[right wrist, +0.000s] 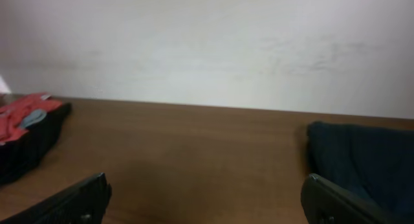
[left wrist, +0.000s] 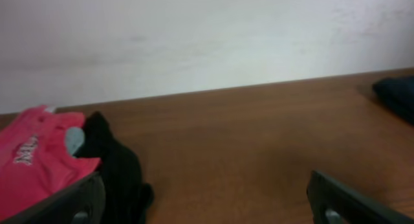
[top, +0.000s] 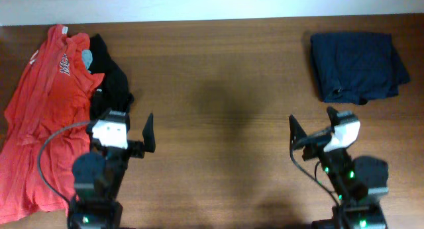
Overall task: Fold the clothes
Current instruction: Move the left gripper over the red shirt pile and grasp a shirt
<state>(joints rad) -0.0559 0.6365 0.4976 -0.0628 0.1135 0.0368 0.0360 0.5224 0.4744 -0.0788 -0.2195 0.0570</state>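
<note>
A pile of unfolded clothes lies at the table's left edge: an orange-red T-shirt [top: 40,116] with white lettering, a black garment [top: 112,80] beside it, and a bit of pale grey-blue cloth [top: 87,57] between them. They also show in the left wrist view, the orange-red shirt [left wrist: 32,166] and the black piece [left wrist: 116,172]. A folded navy garment [top: 358,67] lies at the back right and shows in the right wrist view [right wrist: 362,159]. My left gripper [top: 122,126] is open and empty beside the black garment. My right gripper [top: 311,123] is open and empty, in front of the navy piece.
The brown wooden table [top: 218,103] stretches between the two arms. A white wall [left wrist: 194,36] runs behind the table's far edge.
</note>
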